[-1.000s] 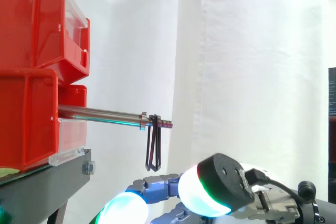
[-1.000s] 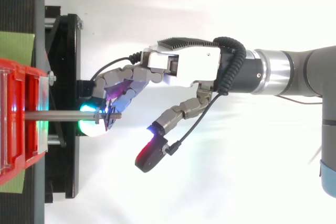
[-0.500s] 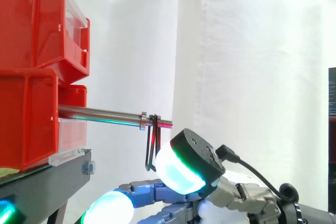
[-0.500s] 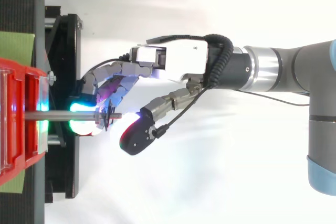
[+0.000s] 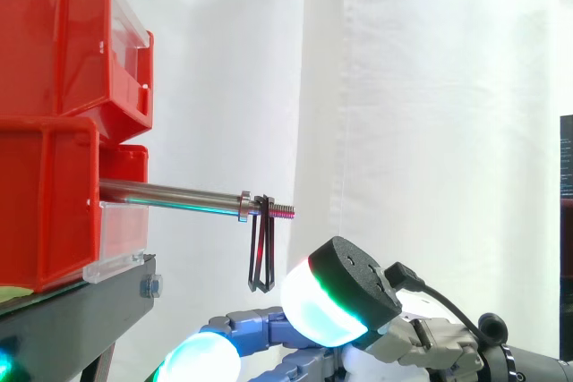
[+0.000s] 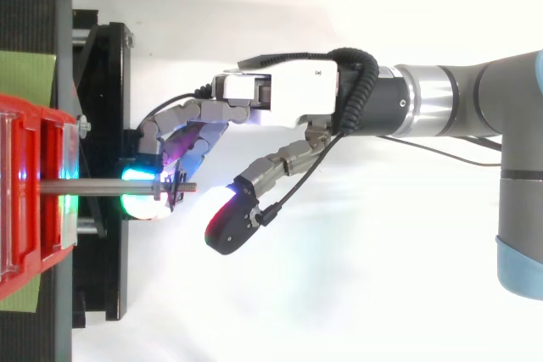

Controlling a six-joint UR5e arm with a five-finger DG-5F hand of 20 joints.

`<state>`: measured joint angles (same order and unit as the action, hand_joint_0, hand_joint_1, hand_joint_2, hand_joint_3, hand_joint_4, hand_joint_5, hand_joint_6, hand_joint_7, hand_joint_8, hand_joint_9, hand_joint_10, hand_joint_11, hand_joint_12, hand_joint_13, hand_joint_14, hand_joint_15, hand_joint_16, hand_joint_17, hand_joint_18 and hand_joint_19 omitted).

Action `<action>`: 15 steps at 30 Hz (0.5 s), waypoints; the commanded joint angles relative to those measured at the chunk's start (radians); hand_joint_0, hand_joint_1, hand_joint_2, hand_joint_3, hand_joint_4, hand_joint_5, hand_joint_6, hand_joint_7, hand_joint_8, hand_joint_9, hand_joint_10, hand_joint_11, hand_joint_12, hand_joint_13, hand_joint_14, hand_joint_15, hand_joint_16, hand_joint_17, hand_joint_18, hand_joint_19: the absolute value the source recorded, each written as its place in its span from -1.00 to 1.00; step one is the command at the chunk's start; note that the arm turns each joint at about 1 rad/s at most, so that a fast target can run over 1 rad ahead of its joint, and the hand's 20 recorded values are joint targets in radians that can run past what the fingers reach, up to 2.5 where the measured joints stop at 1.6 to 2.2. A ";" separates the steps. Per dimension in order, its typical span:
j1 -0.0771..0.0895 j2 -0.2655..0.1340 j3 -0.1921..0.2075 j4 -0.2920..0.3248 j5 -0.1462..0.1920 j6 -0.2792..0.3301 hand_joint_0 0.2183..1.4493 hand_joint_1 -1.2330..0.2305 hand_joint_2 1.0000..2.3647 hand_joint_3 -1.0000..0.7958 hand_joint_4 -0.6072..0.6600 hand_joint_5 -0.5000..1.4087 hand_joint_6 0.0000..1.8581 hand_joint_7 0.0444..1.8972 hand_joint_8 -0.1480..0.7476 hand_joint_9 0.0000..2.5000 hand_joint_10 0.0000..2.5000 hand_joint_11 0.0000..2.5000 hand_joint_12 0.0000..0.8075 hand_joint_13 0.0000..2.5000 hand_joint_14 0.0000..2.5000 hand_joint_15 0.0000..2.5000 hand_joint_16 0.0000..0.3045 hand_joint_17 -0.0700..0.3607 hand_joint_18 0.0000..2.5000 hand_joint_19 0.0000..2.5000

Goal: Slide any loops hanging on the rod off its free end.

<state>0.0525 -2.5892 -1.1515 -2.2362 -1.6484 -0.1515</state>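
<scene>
Nearest the side camera is the robot's grey, jointed hand. Its thumb sticks out with a black back and a pad glowing white-green with a red rim. The thumb sits below and to the right of the rod's tip and, seen from above, clearly to one side of the rod, touching nothing. The other fingers reach leftward beneath the rod, loosely spread and only slightly bent, their cyan pads glowing under it. They grip nothing, so the hand is open.

Behind the thumb, the thin dark wire loops hang straight down from the round steel rod. They sit on its threaded end, just past a small collar and short of the tip. The rod runs level out of the lower of two stacked red plastic bins, which rest on a black metal stand. Farthest back hangs the white curtain.
</scene>
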 commanded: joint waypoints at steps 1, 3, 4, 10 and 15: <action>-0.008 0.001 -0.001 -0.002 -0.010 -0.008 -0.34 -0.14 -1.00 -0.41 0.40 -0.60 -0.46 0.14 -0.04 -0.25 -0.99 -0.81 -0.26 -0.46 -1.00 -0.94 -0.76 -0.29 -0.50 -0.76; -0.014 0.001 -0.001 -0.003 -0.025 -0.010 -0.33 -0.21 -1.00 -0.41 0.36 -0.60 -0.46 0.19 -0.04 -0.26 -0.99 -0.81 -0.26 -0.47 -1.00 -0.94 -0.76 -0.29 -0.50 -0.76; -0.017 0.001 -0.001 -0.003 -0.033 -0.010 -0.33 -0.22 -1.00 -0.41 0.37 -0.60 -0.46 0.20 -0.05 -0.26 -0.99 -0.81 -0.26 -0.47 -1.00 -0.94 -0.76 -0.29 -0.50 -0.77; -0.036 0.012 -0.001 0.000 -0.110 -0.039 -0.34 -0.31 -1.00 -0.43 0.33 -0.60 -0.46 0.24 -0.06 -0.28 -0.99 -0.80 -0.25 -0.47 -1.00 -0.94 -0.75 -0.28 -0.50 -0.77; -0.045 0.027 0.001 -0.003 -0.116 -0.066 -0.34 -0.33 -1.00 -0.44 0.32 -0.60 -0.46 0.28 -0.05 -0.28 -0.99 -0.80 -0.25 -0.47 -1.00 -0.94 -0.76 -0.29 -0.50 -0.77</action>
<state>0.0131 -2.5693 -1.1520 -2.2390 -1.7582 -0.2029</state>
